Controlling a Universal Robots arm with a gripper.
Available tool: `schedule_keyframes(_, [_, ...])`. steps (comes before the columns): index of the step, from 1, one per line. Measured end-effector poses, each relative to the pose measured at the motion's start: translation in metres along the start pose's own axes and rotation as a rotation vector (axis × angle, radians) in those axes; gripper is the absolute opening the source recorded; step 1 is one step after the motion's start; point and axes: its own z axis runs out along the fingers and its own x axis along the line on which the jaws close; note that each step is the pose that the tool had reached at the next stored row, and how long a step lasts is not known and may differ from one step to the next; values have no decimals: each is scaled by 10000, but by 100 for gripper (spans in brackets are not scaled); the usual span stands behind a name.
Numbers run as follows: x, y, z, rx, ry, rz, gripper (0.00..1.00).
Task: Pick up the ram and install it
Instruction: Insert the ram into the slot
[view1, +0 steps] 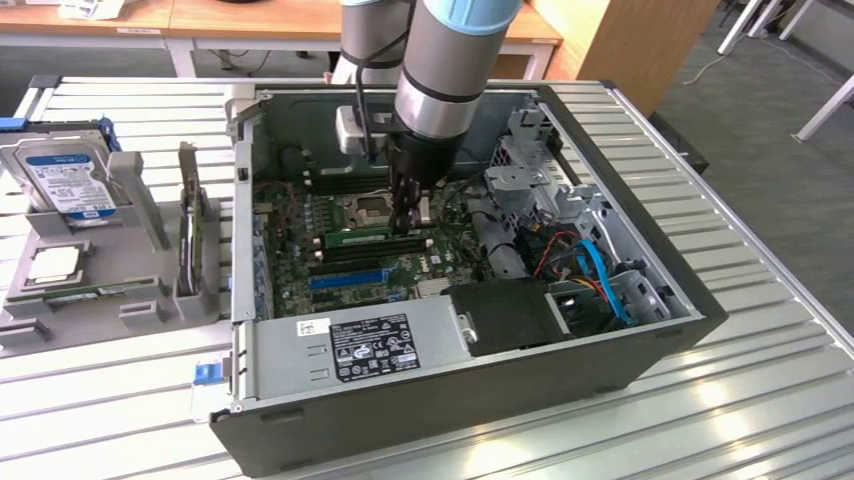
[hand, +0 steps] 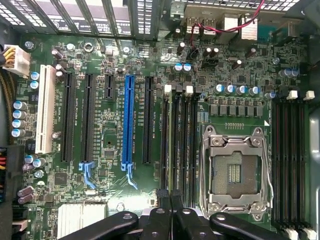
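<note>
A ram (view1: 367, 239) stands on edge in one of the memory slots of the motherboard (view1: 300, 215), just beside the CPU socket (view1: 370, 207). In the wrist view the same ram (hand: 176, 145) is a thin green strip in the second black slot. My gripper (view1: 408, 214) reaches straight down into the open computer case (view1: 641, 345), over the end of that stick towards the exterior view's right. The gripper (hand: 170, 196) is shut, its black fingertips (hand: 161, 200) together at the end of the slot. Whether they press on the stick I cannot tell.
A grey holder (view1: 80, 290) on the exterior view's left carries a blue-labelled hard drive (view1: 67, 185) and a dark expansion card (view1: 187, 225). Inside the case are the power supply (view1: 374, 340), blue cables (view1: 607, 285) and drive cages (view1: 534, 180). Another bank of black slots (hand: 290, 160) lies beyond the open socket (hand: 232, 172).
</note>
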Motion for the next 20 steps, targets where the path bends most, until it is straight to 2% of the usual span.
schedule_keyframes(9, [0,15,6,0,-1,-1,12])
schedule_keyframes(20, [6,11,72,0,-1,-1,12])
